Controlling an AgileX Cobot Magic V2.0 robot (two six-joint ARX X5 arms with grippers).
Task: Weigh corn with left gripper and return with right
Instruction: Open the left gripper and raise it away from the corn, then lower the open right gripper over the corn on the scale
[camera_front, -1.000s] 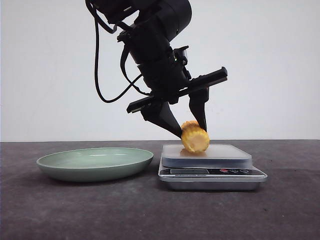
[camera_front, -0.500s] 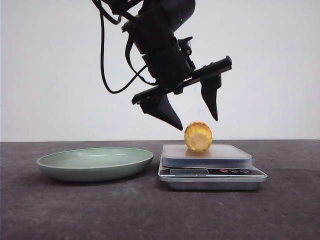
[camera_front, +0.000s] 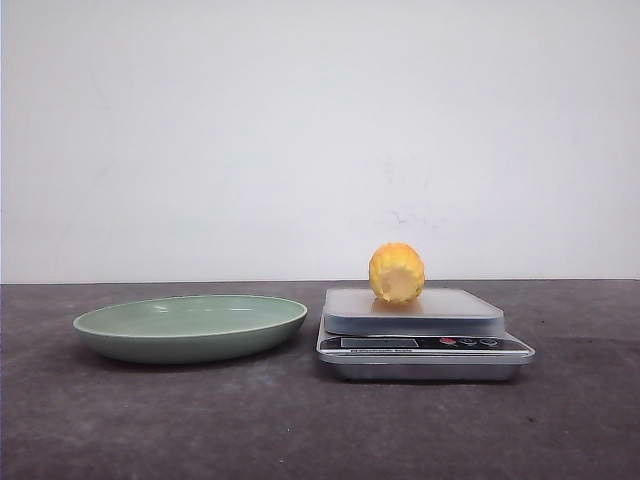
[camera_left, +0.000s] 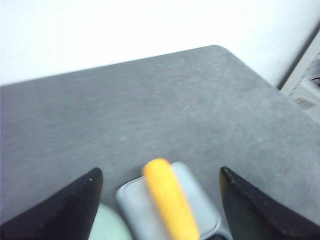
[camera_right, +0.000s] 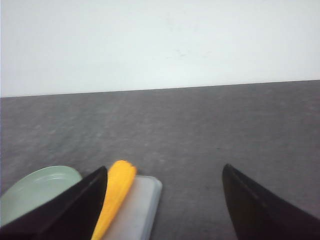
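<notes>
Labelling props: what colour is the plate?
Pale green, plain; the plate shows best in the front view.

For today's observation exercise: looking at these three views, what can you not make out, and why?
- Scale reading: display too small in the front view.
- Corn: motion-blurred in the left wrist view, cut by the edge.
- Plate: partly hidden behind a right hand finger in the right wrist view.
</notes>
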